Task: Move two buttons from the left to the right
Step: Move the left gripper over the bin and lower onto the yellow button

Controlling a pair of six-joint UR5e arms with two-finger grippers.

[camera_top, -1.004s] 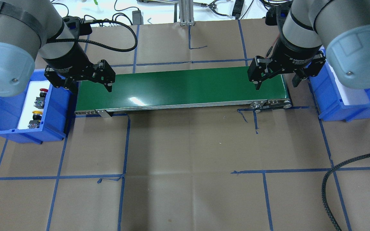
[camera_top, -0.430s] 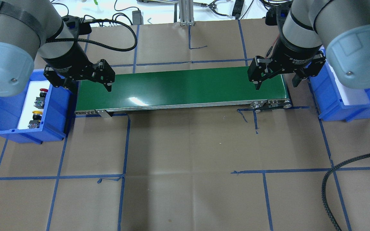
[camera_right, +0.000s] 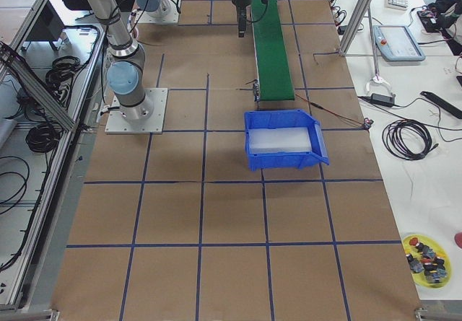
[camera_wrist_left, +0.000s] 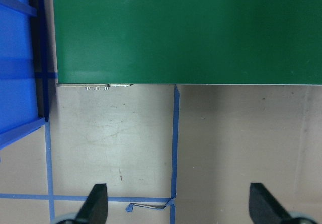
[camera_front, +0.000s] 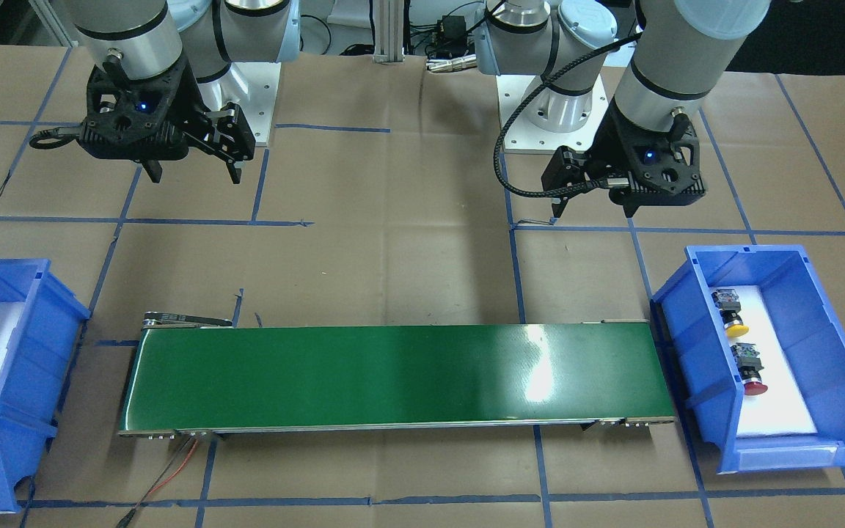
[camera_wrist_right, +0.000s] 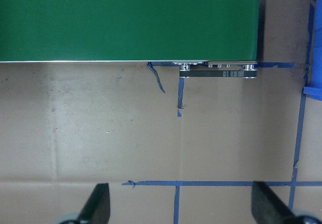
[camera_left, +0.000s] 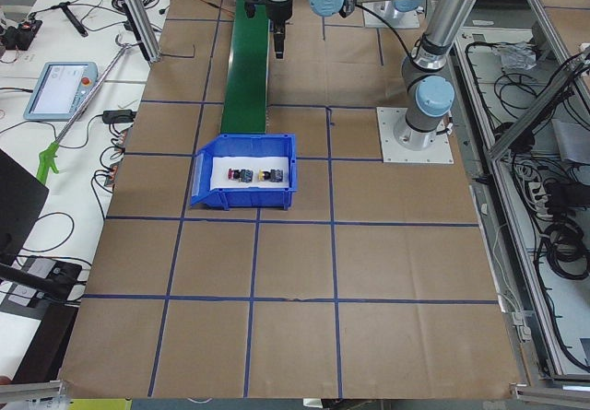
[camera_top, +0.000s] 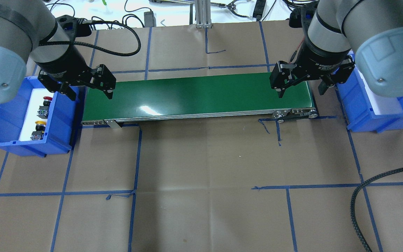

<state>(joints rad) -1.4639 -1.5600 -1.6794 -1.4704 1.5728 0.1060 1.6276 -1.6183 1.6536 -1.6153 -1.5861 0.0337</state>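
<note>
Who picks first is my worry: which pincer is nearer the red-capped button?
Left. The left pincer hovers at the left end of the conveyor, beside the bin holding the red-capped button; the right pincer hangs on the robot's side of its opposite end.

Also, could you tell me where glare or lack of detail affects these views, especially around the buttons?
Overhead exterior: a white glare patch sits on the green belt near its left end; the red button and yellow button read clearly in the blue bin. Front-facing: a similar glare streak toward the belt's button-side end. Exterior left: buttons too small for detail. Wrist views: evenly lit, no glare.
</note>
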